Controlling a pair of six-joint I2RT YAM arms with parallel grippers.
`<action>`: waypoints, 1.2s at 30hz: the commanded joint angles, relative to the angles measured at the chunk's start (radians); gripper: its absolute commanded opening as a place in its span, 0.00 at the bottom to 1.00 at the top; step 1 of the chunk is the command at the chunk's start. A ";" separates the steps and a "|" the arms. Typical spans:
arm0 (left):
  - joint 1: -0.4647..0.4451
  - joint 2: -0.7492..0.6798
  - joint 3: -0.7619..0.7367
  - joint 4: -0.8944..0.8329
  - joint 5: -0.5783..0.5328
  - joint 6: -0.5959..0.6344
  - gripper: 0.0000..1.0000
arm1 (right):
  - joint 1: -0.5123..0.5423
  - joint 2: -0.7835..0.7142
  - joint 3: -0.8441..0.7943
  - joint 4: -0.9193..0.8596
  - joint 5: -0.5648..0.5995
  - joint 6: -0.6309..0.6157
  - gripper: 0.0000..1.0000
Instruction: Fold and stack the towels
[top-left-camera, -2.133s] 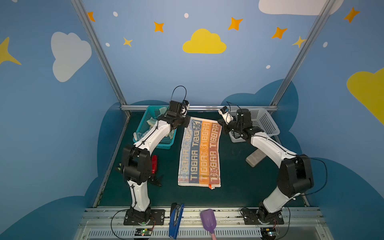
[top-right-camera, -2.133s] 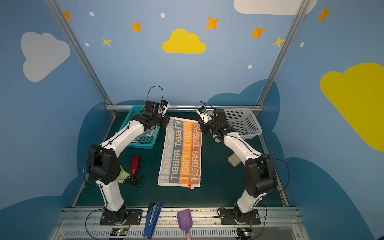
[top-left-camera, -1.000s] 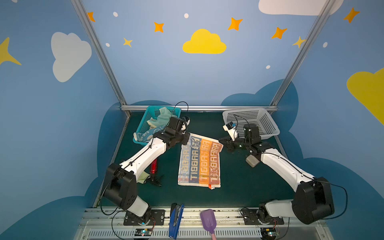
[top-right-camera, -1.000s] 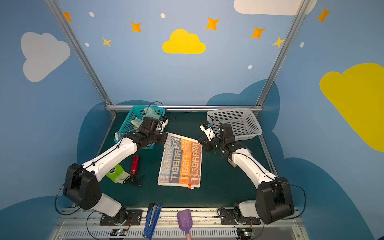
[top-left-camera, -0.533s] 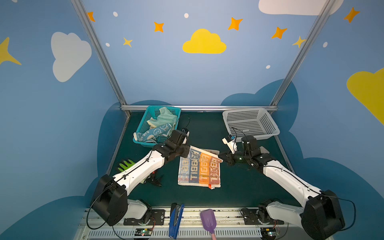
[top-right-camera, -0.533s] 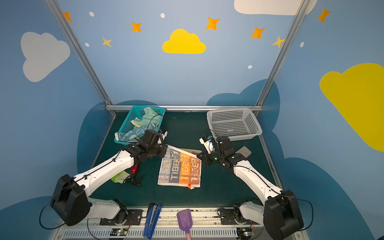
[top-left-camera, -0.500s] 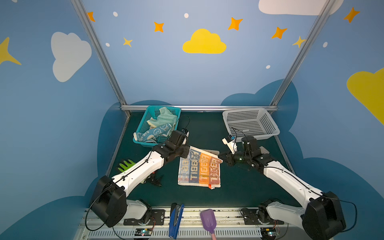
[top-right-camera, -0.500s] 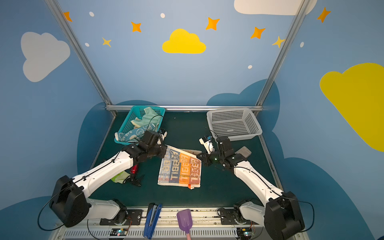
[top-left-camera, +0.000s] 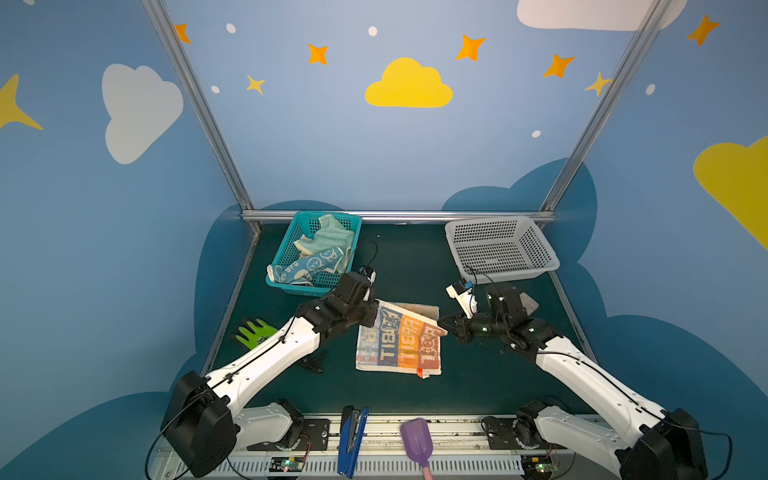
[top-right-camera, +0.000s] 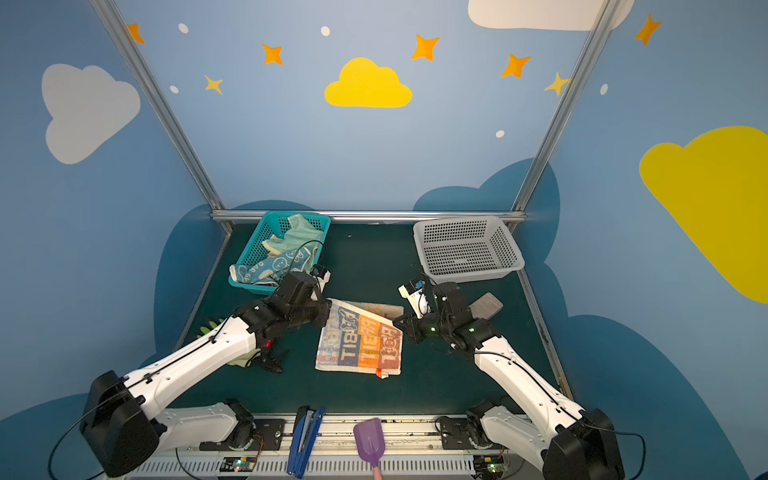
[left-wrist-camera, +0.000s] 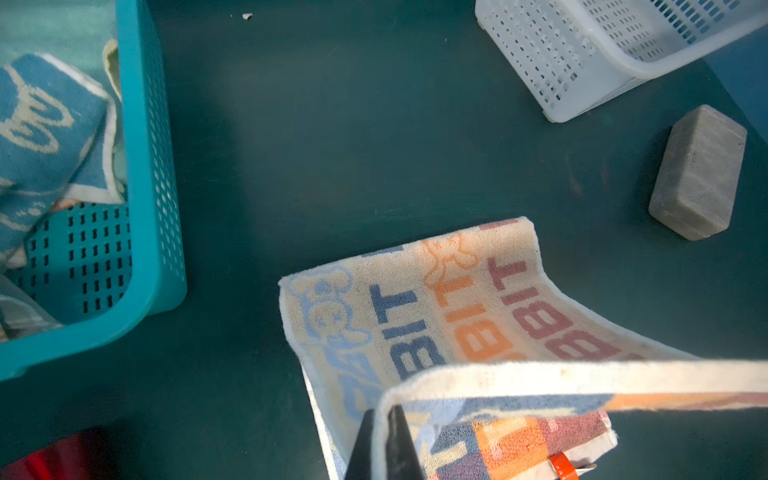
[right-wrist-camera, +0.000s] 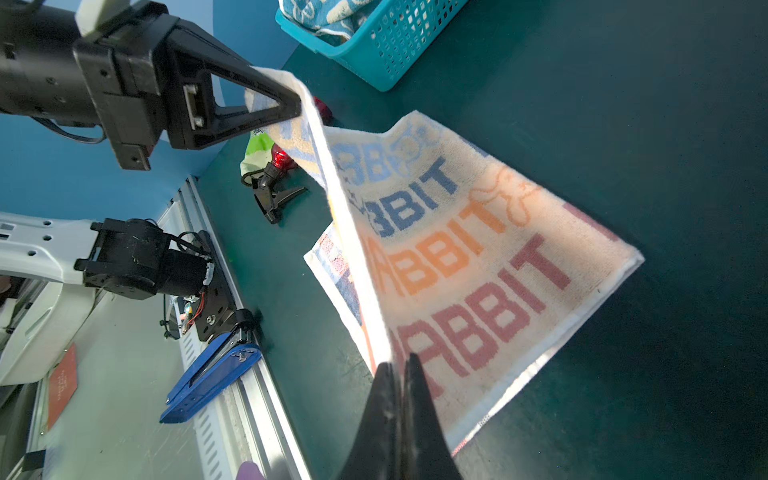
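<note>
The orange, grey and blue lettered towel (top-left-camera: 399, 347) (top-right-camera: 359, 347) lies mid-table, its far edge lifted and carried over the near half. My left gripper (top-left-camera: 376, 316) (left-wrist-camera: 384, 415) is shut on the left corner of that edge. My right gripper (top-left-camera: 442, 326) (right-wrist-camera: 397, 365) is shut on the right corner. The raised edge stretches taut between them, a little above the half that lies flat (left-wrist-camera: 457, 299) (right-wrist-camera: 478, 249). A blue rabbit towel (top-left-camera: 309, 266) and a mint-green towel (top-left-camera: 332, 237) sit crumpled in the teal basket (top-left-camera: 305, 289).
A white basket (top-left-camera: 536, 245) stands at the back right, with a grey block (top-left-camera: 528, 303) (left-wrist-camera: 698, 174) in front of it. A green glove (top-left-camera: 253, 332) and a black-and-red clamp (top-right-camera: 268, 353) lie at the left. A blue stapler (top-left-camera: 351, 436) and a purple scoop (top-left-camera: 417, 440) rest on the front rail.
Both grippers have drawn the towel's far edge from the back of the table toward the front, folding it over itself. The visible towel has shortened to about half its length.
</note>
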 joint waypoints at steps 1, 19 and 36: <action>-0.003 -0.008 -0.046 0.006 -0.016 -0.040 0.04 | 0.016 -0.001 -0.071 0.017 0.012 0.060 0.00; -0.063 -0.077 -0.325 0.195 -0.033 -0.199 0.31 | 0.119 0.121 -0.235 0.175 0.035 0.198 0.04; -0.074 -0.270 -0.384 0.179 -0.115 -0.245 0.62 | 0.339 0.120 -0.234 0.045 0.102 0.241 0.38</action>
